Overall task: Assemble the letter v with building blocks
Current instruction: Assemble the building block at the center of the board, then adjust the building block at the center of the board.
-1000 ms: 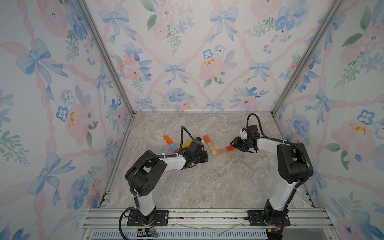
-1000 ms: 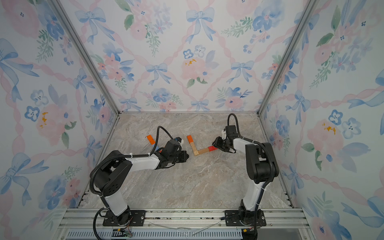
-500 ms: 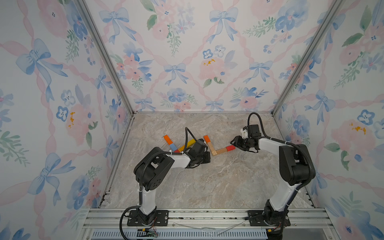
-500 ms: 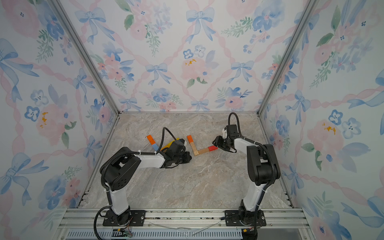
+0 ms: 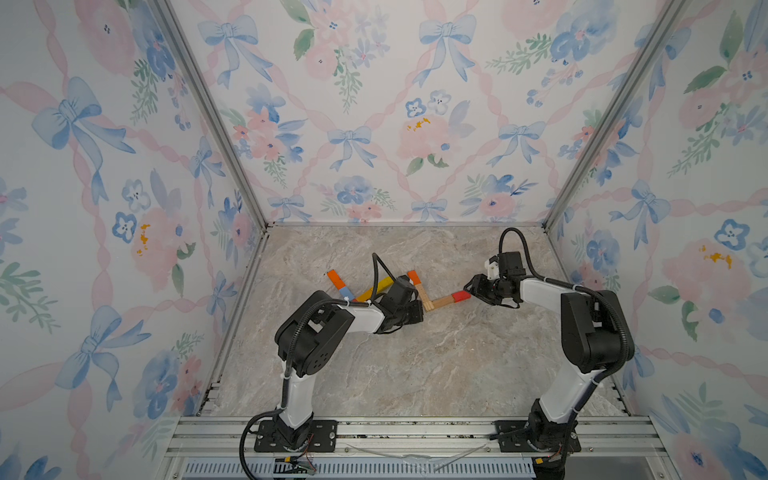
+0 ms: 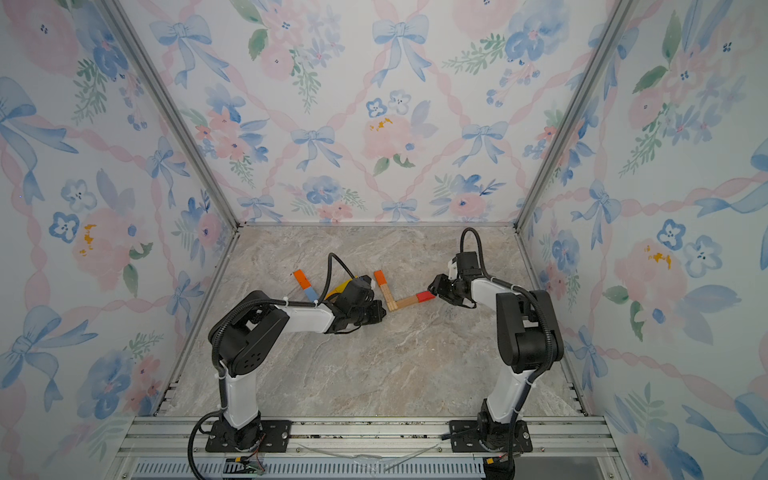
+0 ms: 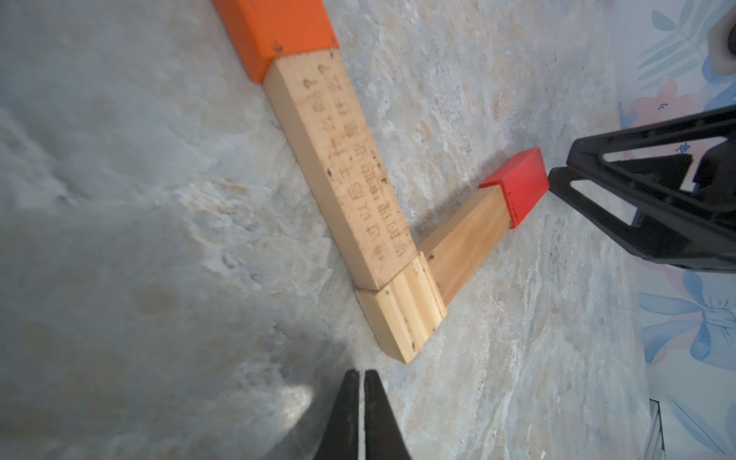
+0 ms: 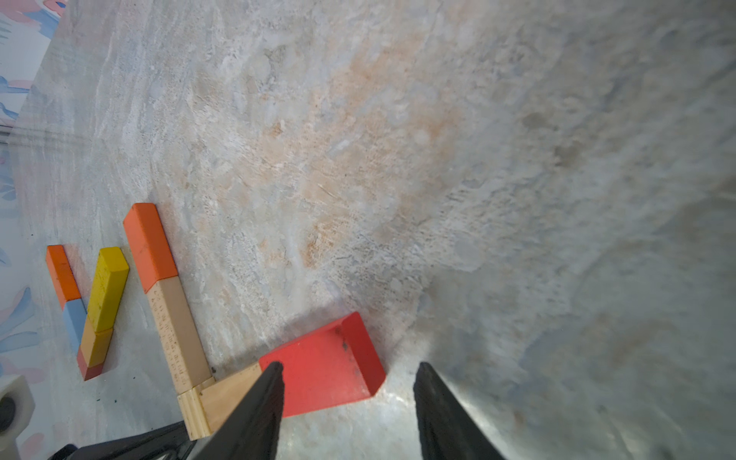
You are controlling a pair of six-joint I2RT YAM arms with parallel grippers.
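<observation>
— Building blocks [image 5: 440, 302], small flat wooden bricks, lie midway across the grey marbled tabletop [image 5: 415, 365]. How many?
— Ten: two orange, two red, four tan, one yellow, one light blue. Five form an angled figure, five a spare cluster [image 8: 91, 310] beside it.
— Which arm is nearer?
— Right gripper [image 8: 349, 364], jaws spread and empty, at the short red brick [image 8: 322, 370]; that limb's long axis runs from it to the corner, where left gripper [image 7: 361, 376], tips pressed together, hovers beside the grooved tan brick [image 7: 402, 318].
</observation>
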